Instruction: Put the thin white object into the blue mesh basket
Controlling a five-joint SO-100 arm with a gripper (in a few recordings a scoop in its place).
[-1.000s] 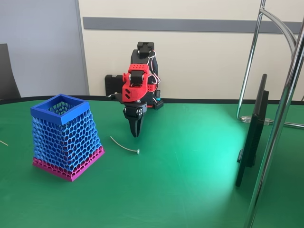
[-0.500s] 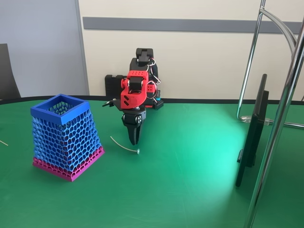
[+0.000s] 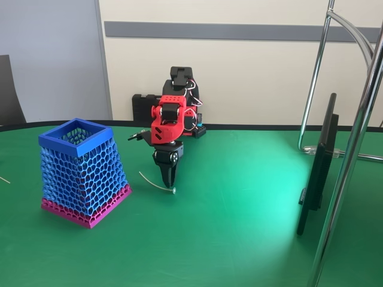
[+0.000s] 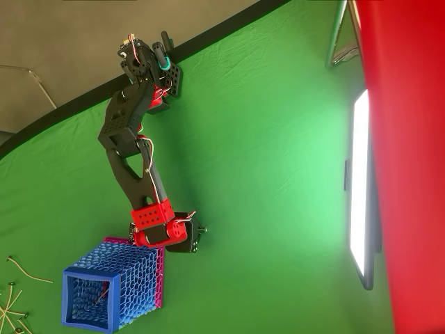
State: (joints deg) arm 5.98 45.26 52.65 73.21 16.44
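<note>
Basket: contents not made out | strand laid on green table | gripper above strand, jaws narrow

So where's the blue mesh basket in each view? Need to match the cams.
Fixed view: blue mesh basket stands at left on the green table, to the left of the arm.
Overhead view: blue mesh basket in the bottom-left corner, open top facing the camera.
Shared landmark: the arm's red wrist, close beside the basket in both.
</note>
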